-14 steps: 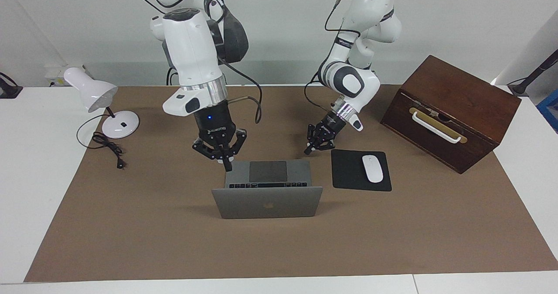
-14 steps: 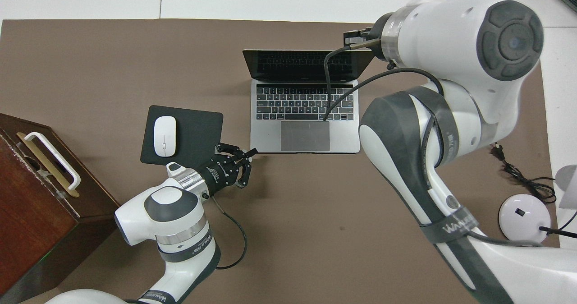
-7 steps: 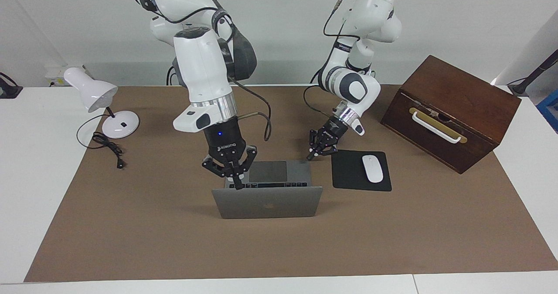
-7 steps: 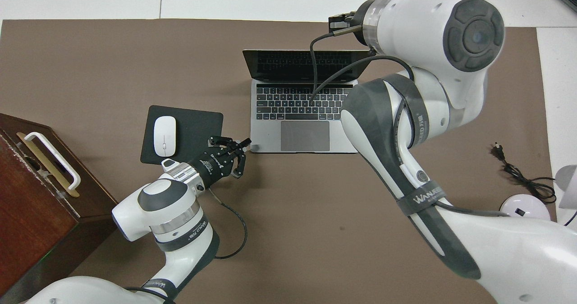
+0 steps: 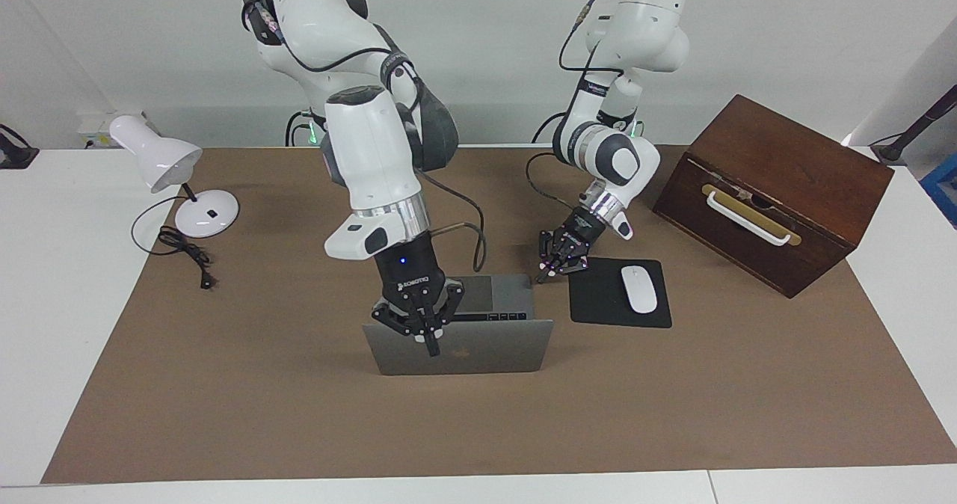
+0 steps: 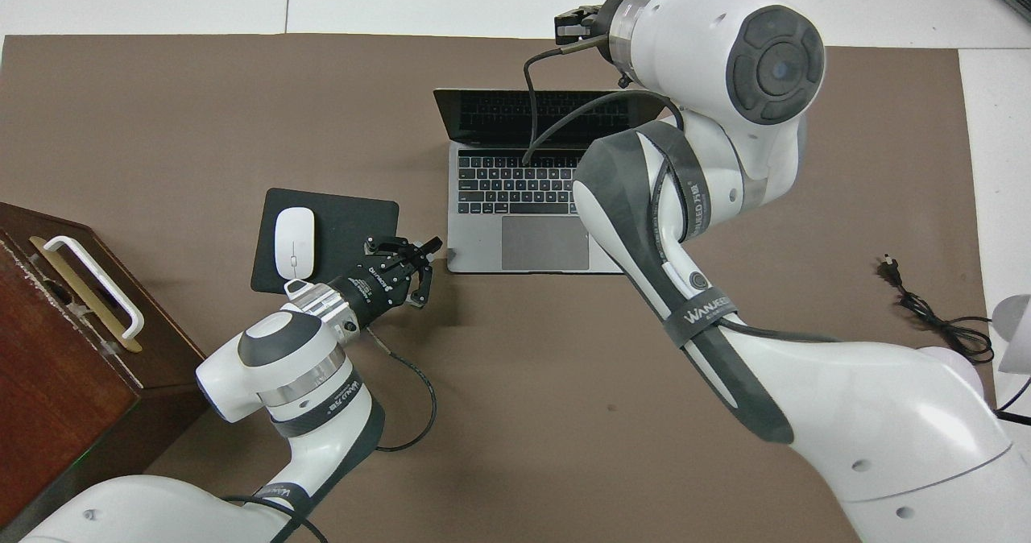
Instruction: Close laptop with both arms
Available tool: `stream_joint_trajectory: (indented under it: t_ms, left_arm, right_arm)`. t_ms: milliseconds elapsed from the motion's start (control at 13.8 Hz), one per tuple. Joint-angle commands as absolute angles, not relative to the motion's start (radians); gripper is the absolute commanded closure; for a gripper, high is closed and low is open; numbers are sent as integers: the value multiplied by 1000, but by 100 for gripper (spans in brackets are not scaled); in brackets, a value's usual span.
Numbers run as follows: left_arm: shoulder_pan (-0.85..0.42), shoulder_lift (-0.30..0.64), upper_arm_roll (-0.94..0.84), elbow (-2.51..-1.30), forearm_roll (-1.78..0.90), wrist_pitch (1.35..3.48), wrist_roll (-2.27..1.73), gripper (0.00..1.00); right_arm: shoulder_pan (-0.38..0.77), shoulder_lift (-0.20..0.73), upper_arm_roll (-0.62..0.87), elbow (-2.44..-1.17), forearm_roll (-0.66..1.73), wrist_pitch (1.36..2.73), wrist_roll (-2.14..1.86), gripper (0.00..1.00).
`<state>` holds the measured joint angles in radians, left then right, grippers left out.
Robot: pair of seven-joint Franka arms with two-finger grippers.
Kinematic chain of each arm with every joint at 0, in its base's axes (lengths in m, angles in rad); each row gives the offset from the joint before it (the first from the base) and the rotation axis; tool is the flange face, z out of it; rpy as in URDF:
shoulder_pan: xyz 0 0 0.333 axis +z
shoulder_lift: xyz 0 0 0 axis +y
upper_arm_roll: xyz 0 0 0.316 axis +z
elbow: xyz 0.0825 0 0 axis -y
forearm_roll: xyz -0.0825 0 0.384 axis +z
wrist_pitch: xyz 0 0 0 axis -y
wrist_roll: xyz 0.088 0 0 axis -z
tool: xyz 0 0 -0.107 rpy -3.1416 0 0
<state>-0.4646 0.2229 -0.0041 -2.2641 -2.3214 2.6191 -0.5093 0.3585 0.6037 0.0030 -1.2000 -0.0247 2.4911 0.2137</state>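
ROBOTIQ on right end effector [image 5: 420,330]; apple logo on laptop [image 5: 478,356] lid.

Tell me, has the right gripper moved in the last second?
Yes. The right gripper has moved away from the robots: a second ago it hung slightly higher and nearer to them; now it is at the upright lid's top edge. The laptop itself has not shifted.

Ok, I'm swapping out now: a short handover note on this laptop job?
Right gripper: jaws shut, at the top edge of the laptop lid; contact unclear.
Left gripper: jaws shut, low at the base's corner nearest the mouse pad.
Laptop: open, lid upright, mid-table.
Done: both arms in position.
Left: push the lid down shut, then withdraw.
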Motion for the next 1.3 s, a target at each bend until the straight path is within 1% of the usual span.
stream_joint_trajectory:
  t_ms: [0,217,794,1228]
  left_arm:
    - [-466,268,-21,-2218,-2356,2632,-483,100]
    - [-466,299,-40,-2183,-2358,2655,-482,100]
    - [-486,321,-69,-2168,-2358,2707,-479,100]
    - [-488,337,-69,-2171,-2355,2707,-443,100]
  right_arm:
    - [360,649,0,-1157,-52,2510,270,100]
    - [365,686,3,-1131,-54,2516,270,100]
    - [373,692,3,-1129,-54,2520,268,100]
    - [374,710,6,-1123,-52,2520,270,100]
